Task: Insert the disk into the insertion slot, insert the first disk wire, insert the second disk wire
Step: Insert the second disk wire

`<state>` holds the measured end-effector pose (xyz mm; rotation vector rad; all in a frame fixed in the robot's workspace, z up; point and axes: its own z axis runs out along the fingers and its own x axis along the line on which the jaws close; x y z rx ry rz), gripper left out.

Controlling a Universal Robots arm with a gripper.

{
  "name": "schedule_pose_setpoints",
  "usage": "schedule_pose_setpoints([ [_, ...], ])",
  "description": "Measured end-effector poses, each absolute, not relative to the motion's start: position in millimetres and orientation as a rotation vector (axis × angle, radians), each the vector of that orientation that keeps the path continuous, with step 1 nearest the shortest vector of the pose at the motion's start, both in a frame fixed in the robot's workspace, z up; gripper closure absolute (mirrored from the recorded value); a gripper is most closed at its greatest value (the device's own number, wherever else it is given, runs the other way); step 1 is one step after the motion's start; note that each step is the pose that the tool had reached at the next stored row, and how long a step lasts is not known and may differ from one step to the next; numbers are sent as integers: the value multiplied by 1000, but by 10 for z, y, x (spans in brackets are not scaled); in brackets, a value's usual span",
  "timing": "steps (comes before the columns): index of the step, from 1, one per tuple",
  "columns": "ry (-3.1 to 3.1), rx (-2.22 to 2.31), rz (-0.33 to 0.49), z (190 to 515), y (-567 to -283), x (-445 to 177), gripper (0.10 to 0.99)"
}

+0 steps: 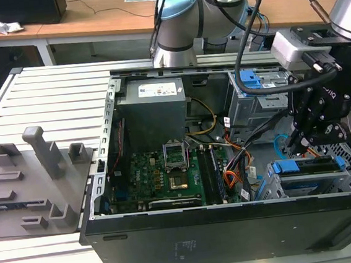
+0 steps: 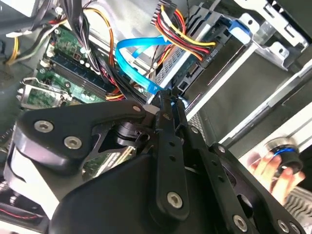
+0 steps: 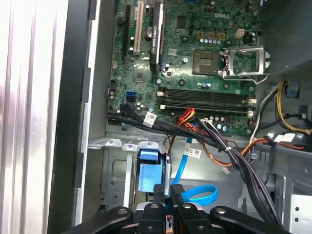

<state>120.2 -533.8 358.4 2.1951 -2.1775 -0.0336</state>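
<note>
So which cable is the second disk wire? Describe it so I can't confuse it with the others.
Start at the open computer case, then go to the drive cage at the end away from the motherboard. The second disk wire is the thin, flat light blue cable looping right by the gripper. Its neighbours are thick black cables and a red, yellow and black bundle.

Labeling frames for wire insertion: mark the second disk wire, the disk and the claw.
second disk wire point(image 2: 131, 57), second wrist view, on the light blue cable's loop.
disk point(image 1: 312, 165), exterior view, on its upper edge, inside the blue carrier.
claw point(image 3: 170, 191), first wrist view, between its two black tips.
</note>
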Motion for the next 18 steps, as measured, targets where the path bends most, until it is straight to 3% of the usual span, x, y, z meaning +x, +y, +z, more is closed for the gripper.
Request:
schedule_pose_setpoints([
  [18, -2433, 1912, -43, 3545, -5344, 1228, 925],
])
